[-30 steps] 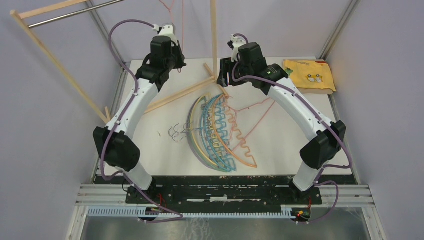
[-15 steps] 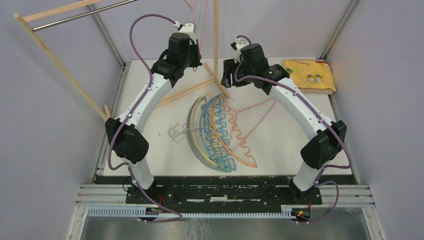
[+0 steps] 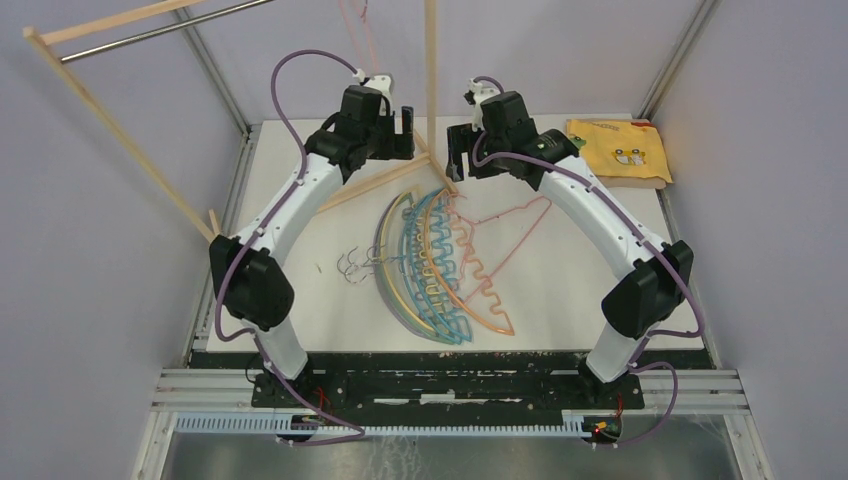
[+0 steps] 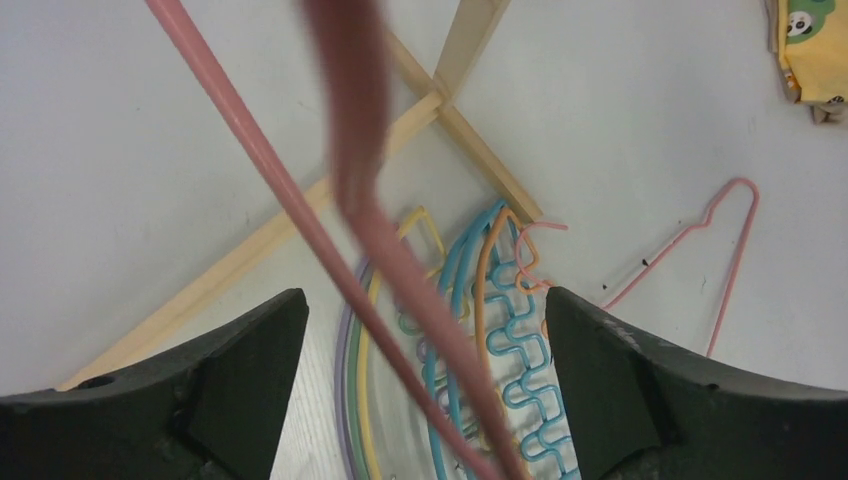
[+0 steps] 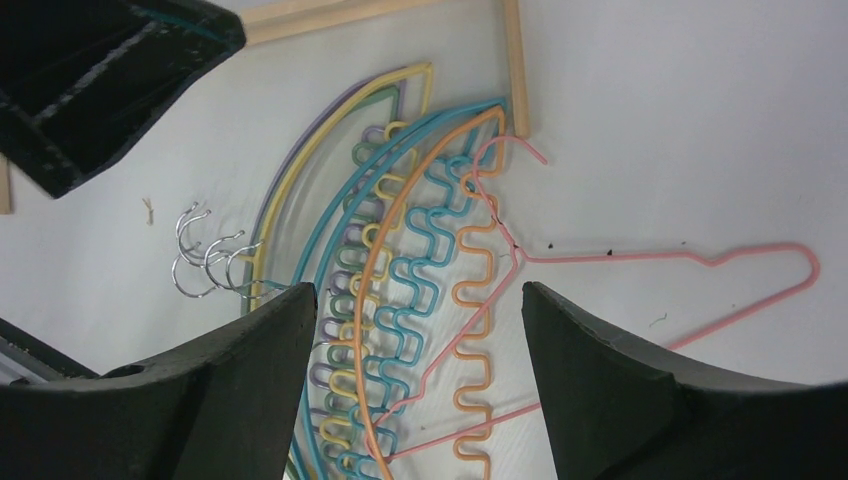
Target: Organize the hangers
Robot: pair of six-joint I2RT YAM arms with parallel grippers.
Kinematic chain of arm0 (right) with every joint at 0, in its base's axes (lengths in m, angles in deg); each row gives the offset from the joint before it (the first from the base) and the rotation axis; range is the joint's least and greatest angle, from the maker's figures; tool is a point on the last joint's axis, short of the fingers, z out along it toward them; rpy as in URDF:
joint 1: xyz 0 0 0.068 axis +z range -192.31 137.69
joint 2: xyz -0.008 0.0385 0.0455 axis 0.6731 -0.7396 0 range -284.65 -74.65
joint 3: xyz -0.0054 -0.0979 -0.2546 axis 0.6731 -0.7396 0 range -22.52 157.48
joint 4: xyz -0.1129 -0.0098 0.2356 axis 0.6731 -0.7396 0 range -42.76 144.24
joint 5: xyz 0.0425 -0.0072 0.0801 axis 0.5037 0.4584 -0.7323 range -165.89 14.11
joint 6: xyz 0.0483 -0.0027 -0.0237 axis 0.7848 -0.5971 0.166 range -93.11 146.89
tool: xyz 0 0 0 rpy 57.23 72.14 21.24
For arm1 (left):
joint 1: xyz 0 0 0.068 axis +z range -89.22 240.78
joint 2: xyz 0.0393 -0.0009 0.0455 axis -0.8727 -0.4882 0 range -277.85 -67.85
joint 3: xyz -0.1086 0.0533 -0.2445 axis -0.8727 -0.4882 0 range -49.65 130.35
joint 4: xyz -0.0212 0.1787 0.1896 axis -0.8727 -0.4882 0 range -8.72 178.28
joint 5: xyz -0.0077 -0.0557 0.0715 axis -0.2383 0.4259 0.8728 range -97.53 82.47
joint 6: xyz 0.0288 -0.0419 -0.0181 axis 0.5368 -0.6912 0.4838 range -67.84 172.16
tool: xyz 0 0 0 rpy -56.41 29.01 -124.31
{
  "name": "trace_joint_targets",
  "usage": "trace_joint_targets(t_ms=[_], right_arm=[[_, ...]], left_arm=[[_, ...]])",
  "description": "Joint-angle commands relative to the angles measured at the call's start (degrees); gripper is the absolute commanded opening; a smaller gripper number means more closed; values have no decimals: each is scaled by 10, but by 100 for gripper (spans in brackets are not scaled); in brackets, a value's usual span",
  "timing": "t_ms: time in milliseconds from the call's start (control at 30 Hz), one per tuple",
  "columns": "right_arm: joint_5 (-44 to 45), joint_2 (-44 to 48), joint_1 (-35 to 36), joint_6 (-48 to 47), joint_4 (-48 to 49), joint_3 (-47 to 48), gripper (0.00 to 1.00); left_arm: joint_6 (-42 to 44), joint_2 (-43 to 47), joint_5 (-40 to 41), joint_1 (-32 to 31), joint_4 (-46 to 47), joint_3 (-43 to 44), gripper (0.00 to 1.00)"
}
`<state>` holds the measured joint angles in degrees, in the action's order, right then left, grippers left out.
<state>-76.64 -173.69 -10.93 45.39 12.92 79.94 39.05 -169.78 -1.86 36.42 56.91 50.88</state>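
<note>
Over at the upper left of the overhead view stands the wooden rack (image 3: pixel 120 130) with its metal rod (image 3: pixel 150 30) slanting out past the top edge. That is presumably where the hangers are meant to end up.

Just right of it, the left gripper (image 4: pixel 425 300) is lifted high off the table (image 3: pixel 300 240), close to the rack's upright post (image 3: pixel 431 60). Its fingers (image 4: pixel 240 380) are spread wide. The hanging pink hanger (image 3: pixel 357 25) runs down between them, blurred and near the wrist lens, but neither finger touches it, so I'd say it hangs by itself. Its top leaves the frame, so I cannot tell what it hangs from.

Right of the post, the right gripper (image 5: pixel 418 295) hovers with its fingers almost as far apart and nothing in them. It faces down over the top end of the pile of hangers (image 3: pixel 435 270), likely lining up for the next pick.

That pile lies mid-frame on the table, with yellow, purple, green, teal, blue and orange hangers nested curve inside curve and their metal hooks (image 3: pixel 355 265) bunched at its left. A loose pink hanger (image 3: pixel 520 225) sprawls off its right side, with its near end tucked among the others. It looks like the easiest one to free first.

At the upper right the folded yellow cloth (image 3: pixel 615 148) sits well apart from all of this.
</note>
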Motion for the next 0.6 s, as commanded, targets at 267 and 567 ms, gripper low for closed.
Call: trace_joint_targets(t_ms=[267, 567], right_arm=[[42, -8, -2, -4, -22, -87, 82], [83, -109, -9, 74, -10, -81, 66]], left_arm=[[29, 238, -56, -1, 63, -192, 99], [10, 377, -49, -1, 68, -335, 99]])
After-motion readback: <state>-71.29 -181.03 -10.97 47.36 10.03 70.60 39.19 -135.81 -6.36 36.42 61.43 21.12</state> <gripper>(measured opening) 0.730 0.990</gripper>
